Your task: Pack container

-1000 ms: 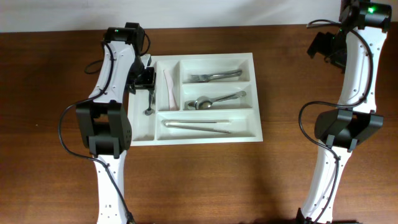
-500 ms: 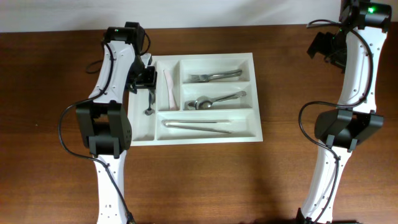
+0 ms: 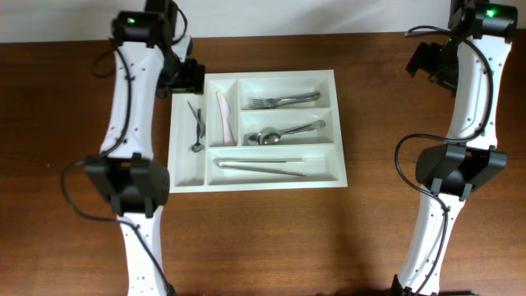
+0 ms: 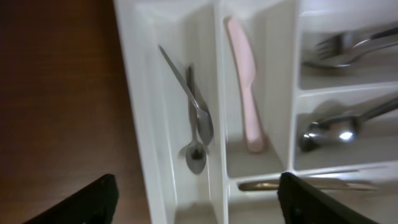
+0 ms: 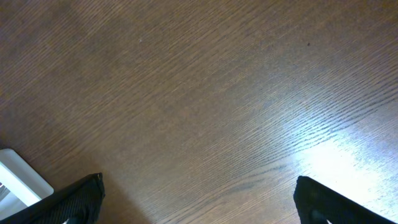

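— While the left tool (image 4: 198, 202) is held wide open and empty over the narrow-compartment end of the large white plastic five-compartment cutlery tray (image 3: 263, 187), what is to be minded?
— The tray is set mid-way across the brown wooden table (image 3: 82, 123), and no loose cutlery is seen beside it. Packing is judged nearly done, so a clean retreat is called for: the tool should be lifted straight up, fingers kept spread, clear of the rim.
— And the two slim steel pieces (image 4: 198, 134)?
— They are laid crossed in the leftmost compartment, with the pale pink plastic knife (image 4: 245, 93) in the next one. Neither should be brushed.
— The right tool (image 5: 196, 199)?
— It is seen open and empty above the wood, well apart from the tray, and can be left parked.
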`<control>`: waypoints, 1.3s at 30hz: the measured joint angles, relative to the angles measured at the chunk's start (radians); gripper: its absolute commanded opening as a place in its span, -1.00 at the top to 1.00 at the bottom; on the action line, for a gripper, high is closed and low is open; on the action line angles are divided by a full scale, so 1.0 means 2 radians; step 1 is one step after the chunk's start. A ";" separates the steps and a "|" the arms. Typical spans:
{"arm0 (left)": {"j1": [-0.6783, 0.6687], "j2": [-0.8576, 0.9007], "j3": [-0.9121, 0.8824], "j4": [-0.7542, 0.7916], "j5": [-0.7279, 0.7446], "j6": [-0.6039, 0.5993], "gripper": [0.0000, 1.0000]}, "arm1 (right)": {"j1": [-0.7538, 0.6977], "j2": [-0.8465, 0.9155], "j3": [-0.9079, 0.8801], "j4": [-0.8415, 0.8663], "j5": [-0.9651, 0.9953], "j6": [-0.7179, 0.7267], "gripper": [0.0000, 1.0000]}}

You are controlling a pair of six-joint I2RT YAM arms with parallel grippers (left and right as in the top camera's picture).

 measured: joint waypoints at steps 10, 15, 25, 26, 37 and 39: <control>0.035 -0.090 0.010 -0.011 -0.047 -0.031 -0.99 | 0.000 0.000 0.000 0.000 0.000 0.000 -0.98; 0.052 -0.090 0.010 -0.011 -0.056 -0.035 -0.99 | 0.000 0.000 0.000 0.000 0.000 0.000 -0.98; 0.050 -0.090 0.010 -0.011 -0.057 -0.035 -0.99 | 0.000 0.000 0.000 0.000 0.000 0.000 -0.98; 0.050 -0.090 0.010 -0.011 -0.057 -0.035 -0.98 | 0.000 0.000 0.000 0.000 0.000 0.000 -0.98; 0.050 -0.090 0.010 -0.011 -0.059 -0.035 -0.99 | 0.000 0.000 0.000 0.000 0.000 0.000 -0.98; 0.050 -0.090 0.010 -0.011 -0.059 -0.035 -0.99 | 0.000 0.000 0.000 0.000 0.000 0.000 -0.98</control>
